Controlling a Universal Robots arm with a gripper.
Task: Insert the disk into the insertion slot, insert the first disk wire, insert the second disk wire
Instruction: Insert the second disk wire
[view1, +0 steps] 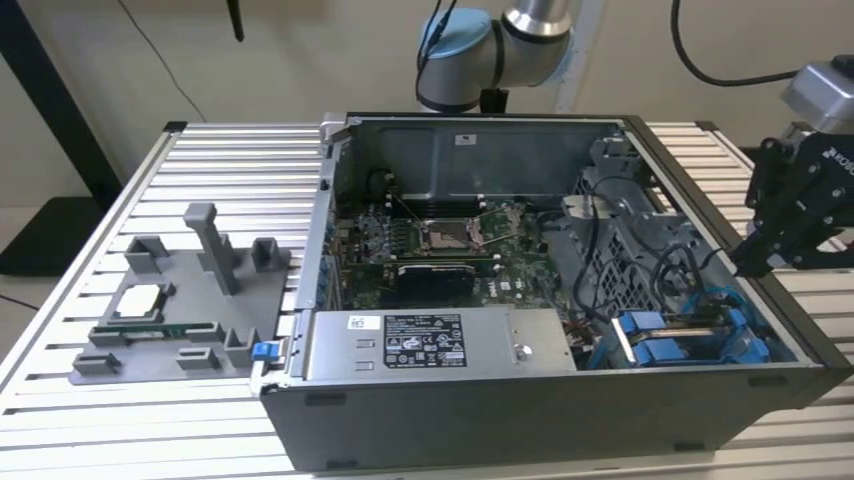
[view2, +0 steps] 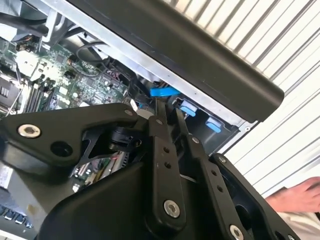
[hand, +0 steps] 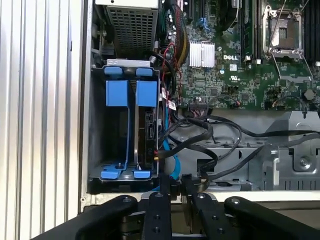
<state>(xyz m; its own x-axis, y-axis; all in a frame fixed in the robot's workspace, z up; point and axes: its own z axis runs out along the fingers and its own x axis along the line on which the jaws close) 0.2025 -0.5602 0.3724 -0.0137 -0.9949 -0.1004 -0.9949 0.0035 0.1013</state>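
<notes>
One disk (hand: 150, 131): on edge in its blue carrier (hand: 146, 93), seated in the slot (hand: 96, 150) beside a second carrier (hand: 116, 93).
Slot: corner cage of the open case (view1: 534, 425), at the exterior view's right.
Blue wire (hand: 173, 162): runs beside the disk toward the tool's tips.
Tool (hand: 176, 182): fingers pressed together, at the case's rim near the slot.
Tabletop (view1: 134, 430): slatted, carries the case.

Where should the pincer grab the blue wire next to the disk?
Probably on its flat blue plug, coming down through the case's open side. The plug looks stiff and flat-sided, while the blue wire itself is thin and bendy.
</notes>
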